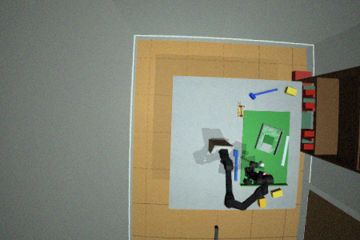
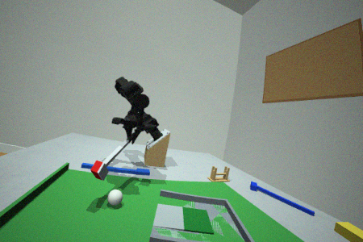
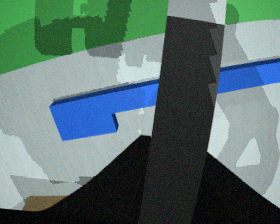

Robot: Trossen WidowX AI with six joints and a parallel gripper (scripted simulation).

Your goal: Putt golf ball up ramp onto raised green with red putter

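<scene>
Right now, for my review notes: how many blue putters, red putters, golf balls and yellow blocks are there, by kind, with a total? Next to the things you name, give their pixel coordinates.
Blue putters [image 1: 265, 93] [image 1: 236, 166] [image 2: 282, 199] [image 2: 125, 170] [image 3: 91, 117]: 2
Red putter [image 1: 266, 174] [image 2: 97, 169] [image 3: 186, 120]: 1
Golf ball [image 1: 262, 164] [image 2: 114, 197]: 1
Yellow blocks [image 1: 290, 91] [image 1: 277, 193] [image 1: 262, 202] [image 2: 350, 231]: 3
Total: 7

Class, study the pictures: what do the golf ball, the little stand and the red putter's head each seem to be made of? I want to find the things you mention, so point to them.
Golf ball [image 1: 262, 164] [image 2: 114, 197]: probably hard plastic, smooth and white with soft shading.
Little stand [image 1: 241, 110] [image 2: 219, 179]: likely wood, matt, from its plain tan colour.
Red putter's head [image 2: 98, 169]: perhaps painted plastic or metal; flat red and grey faces leave it open.
</scene>
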